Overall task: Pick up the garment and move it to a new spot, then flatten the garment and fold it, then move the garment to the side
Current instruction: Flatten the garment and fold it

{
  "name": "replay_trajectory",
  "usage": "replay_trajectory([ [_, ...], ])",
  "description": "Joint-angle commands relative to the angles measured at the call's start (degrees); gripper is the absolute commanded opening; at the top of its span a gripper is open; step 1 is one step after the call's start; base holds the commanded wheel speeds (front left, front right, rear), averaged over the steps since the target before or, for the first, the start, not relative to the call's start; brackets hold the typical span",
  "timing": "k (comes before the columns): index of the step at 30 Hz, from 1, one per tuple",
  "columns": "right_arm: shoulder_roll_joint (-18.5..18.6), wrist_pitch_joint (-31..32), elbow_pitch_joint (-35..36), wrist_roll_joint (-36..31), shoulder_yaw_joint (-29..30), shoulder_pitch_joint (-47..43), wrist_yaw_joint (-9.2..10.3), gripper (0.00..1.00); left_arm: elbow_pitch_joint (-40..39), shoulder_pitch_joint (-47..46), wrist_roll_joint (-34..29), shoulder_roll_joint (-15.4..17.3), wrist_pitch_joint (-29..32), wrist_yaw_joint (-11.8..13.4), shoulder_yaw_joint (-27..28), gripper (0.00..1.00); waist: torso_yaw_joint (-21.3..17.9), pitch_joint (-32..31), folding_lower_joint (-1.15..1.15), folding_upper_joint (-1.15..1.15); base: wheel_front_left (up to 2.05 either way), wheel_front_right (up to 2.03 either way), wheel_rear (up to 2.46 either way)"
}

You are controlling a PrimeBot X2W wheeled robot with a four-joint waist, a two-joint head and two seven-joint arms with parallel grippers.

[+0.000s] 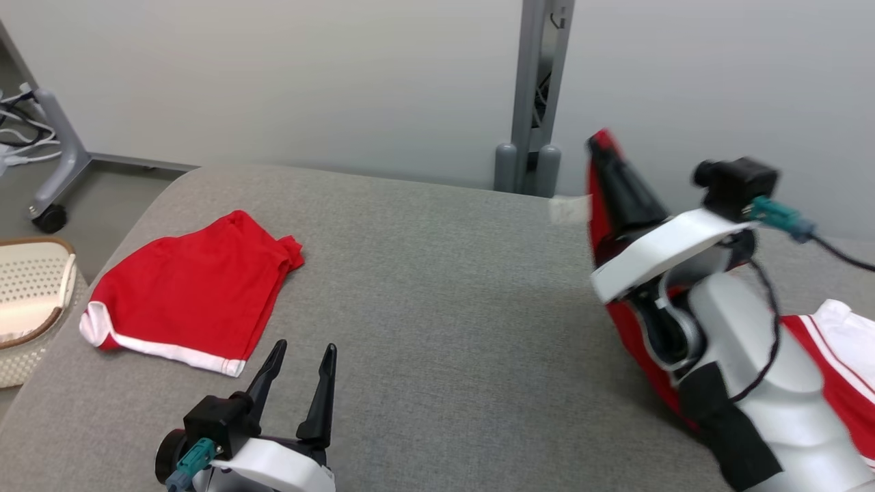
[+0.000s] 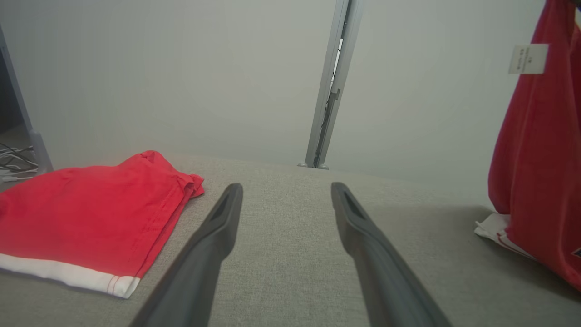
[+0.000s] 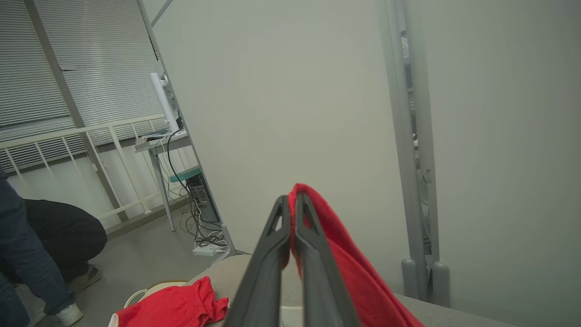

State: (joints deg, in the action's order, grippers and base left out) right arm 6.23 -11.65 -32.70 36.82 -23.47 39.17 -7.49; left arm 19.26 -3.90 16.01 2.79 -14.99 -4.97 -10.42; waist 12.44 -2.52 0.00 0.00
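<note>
Pinches red garment (image 2: 535,150) aloft in right gripper (image 3: 290,202), fingers clamped on it; hovers left gripper (image 1: 304,348) over grey table (image 1: 437,273), fingers apart, empty, near folded red shorts (image 1: 184,294).

Garment (image 1: 841,403) cropped right, basket (image 1: 31,290) cropped left

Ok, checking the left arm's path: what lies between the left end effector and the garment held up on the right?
Bare grey tabletop from left end effector to garment, in the head view.
</note>
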Motion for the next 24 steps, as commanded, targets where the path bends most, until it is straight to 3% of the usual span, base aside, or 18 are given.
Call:
replay_trajectory([
  [1, -0.7, -0.29, -1.24, 1.95, -2.84, -0.71, 0.0, 0.0, 0.15, -1.07, 0.3, 0.21, -0.21, 0.21, -0.36, 1.0, 1.28, 0.69, 0.0, 0.0, 0.0, 0.0, 0.0],
  [9, -2.93, -2.36, -4.61, 7.56, -15.8, 2.01, 0.0, 0.0, 0.53, -1.41, 1.09, 0.21, -0.21, 0.5, -1.78, 1.0, 3.85, 1.85, 0.0, 0.0, 0.0, 0.0, 0.0],
  [17, -3.27, -3.47, -8.34, 10.35, -22.34, 4.66, 0.0, 0.0, 0.05, -1.12, 1.68, 0.2, -0.21, 0.77, -2.82, 1.0, 4.87, 2.36, 0.0, 0.0, 0.0, 0.0, 0.0],
  [18, -3.25, -3.43, -9.7, 10.54, -23.64, 4.82, 0.0, 0.25, 0.09, -1.14, 1.68, 0.21, -0.21, 0.81, -2.92, 1.0, 4.9, 2.39, 0.0, 0.0, 0.0, 0.0, 0.0],
  [19, -3.18, -3.14, -11.07, 10.7, -24.79, 5.05, 0.01, 1.0, 0.23, -1.17, 1.71, 0.21, -0.21, 0.86, -3.02, 1.0, 4.91, 2.39, 0.0, 0.0, 0.0, 0.0, 0.0],
  [24, -3.18, -0.68, -15.52, 13.63, -29.69, 5.45, 0.0, 1.0, 0.65, -1.06, 1.53, 0.2, -0.21, 1.02, -3.15, 1.0, 4.06, 2.03, 0.0, 0.0, 0.0, 0.0, 0.0],
])
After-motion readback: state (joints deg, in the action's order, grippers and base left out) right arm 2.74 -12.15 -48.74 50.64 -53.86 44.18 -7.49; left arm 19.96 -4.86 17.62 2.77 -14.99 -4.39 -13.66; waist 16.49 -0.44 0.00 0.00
